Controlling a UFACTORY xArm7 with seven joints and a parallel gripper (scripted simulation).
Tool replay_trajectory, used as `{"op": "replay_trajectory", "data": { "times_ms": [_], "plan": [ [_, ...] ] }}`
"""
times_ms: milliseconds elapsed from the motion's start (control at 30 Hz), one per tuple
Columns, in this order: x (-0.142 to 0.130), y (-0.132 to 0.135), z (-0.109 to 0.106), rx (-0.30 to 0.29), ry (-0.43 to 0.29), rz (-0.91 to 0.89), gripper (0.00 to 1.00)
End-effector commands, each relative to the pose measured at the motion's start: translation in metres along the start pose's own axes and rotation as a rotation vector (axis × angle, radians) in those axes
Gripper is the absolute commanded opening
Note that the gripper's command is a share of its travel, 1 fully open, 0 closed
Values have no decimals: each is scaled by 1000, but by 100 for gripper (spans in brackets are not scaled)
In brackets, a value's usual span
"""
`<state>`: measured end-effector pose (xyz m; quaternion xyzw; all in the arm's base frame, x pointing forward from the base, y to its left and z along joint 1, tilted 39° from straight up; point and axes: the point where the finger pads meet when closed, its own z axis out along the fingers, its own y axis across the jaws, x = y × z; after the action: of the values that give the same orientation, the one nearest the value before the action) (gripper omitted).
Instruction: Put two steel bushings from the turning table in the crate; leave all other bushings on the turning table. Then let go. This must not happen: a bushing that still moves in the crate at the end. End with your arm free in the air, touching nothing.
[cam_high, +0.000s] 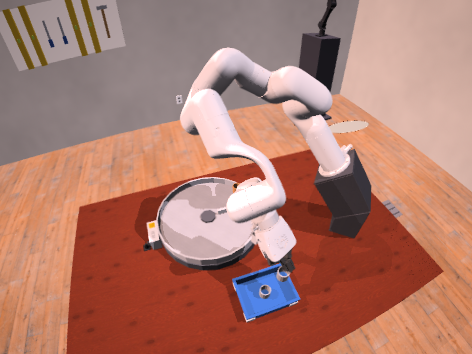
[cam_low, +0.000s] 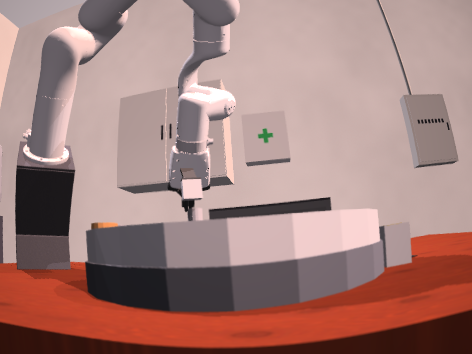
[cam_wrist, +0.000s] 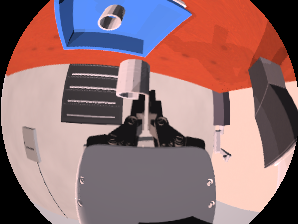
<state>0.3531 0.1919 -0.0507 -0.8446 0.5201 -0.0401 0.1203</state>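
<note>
Tool (cam_high: 284, 270) pinches a steel bushing (cam_wrist: 132, 78) by its wall, held over the crate's (cam_high: 250, 296) far corner (a second bushing (cam_high: 264, 290) already lies inside), beside the turning bench (cam_high: 172, 240).

Top cam high, angled down; exterior low at mat level (close); wrist looks past jaws; top and wrist share crate (cam_high: 250, 296) area.

Red rug (cam_high: 150, 310) on wood floor (cam_high: 60, 185), grey wall (cam_high: 100, 90).
</note>
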Motion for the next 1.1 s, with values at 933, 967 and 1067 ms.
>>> {"op": "replay_trajectory", "data": {
  "times_ms": [933,967,1067],
  "plan": [
    [40,-1,49,2,-2,-2,0],
    [40,-1,49,2,-2,-2,0],
    [40,-1,49,2,-2,-2,0]
  ]
}}
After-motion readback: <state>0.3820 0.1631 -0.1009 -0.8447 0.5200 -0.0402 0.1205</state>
